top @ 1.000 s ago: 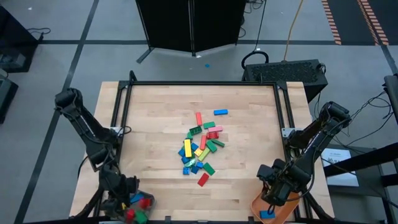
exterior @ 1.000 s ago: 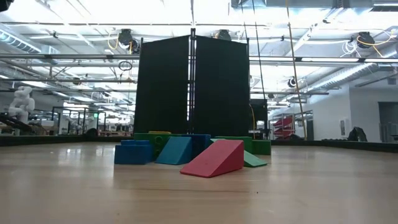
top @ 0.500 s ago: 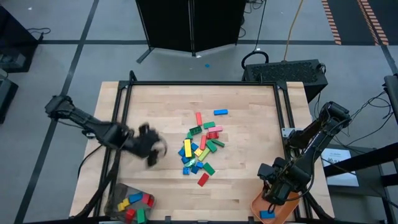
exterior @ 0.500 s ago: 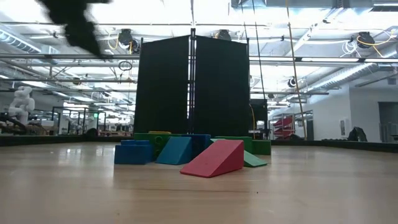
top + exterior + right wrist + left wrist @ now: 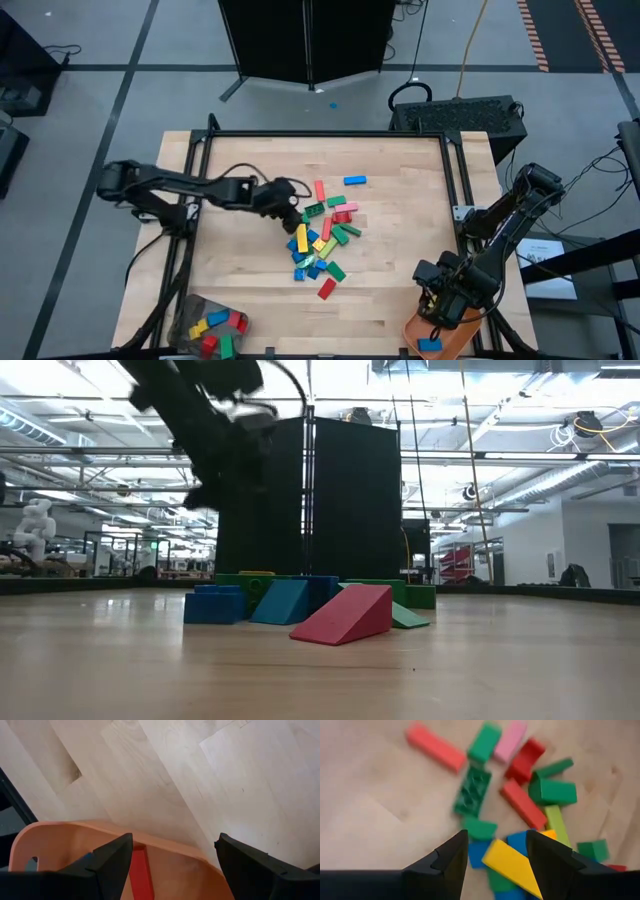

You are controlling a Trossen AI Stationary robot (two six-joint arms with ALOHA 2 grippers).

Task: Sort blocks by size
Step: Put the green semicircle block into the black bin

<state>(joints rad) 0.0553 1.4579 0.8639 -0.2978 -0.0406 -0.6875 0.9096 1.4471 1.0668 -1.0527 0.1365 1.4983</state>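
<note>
The blocks (image 5: 320,235) lie in a loose pile of red, green, blue, yellow and pink at the table's middle. A blue block (image 5: 354,181) sits apart behind the pile, and a red one (image 5: 327,289) sits in front of it. My left gripper (image 5: 291,207) hangs open above the pile's left edge, tilted down. In its wrist view the left gripper (image 5: 497,842) has a yellow block (image 5: 512,862) and a green one (image 5: 479,828) on the table beyond its fingers. My right gripper (image 5: 440,308) stands open over the orange tray (image 5: 420,343), pointing down, with nothing between its fingers (image 5: 115,855).
A grey container (image 5: 210,325) with several blocks stands on the table's near left corner. The orange tray holds a red block (image 5: 140,872) and a blue block (image 5: 432,344). Bare wood lies to the left and right of the pile. A black frame edges the table.
My left gripper has swung from above the grey container at the near left corner toward the far edge and then to the right. It now hangs over the pile's left edge and has turned about on the way. The blocks on the table have stayed put.
</note>
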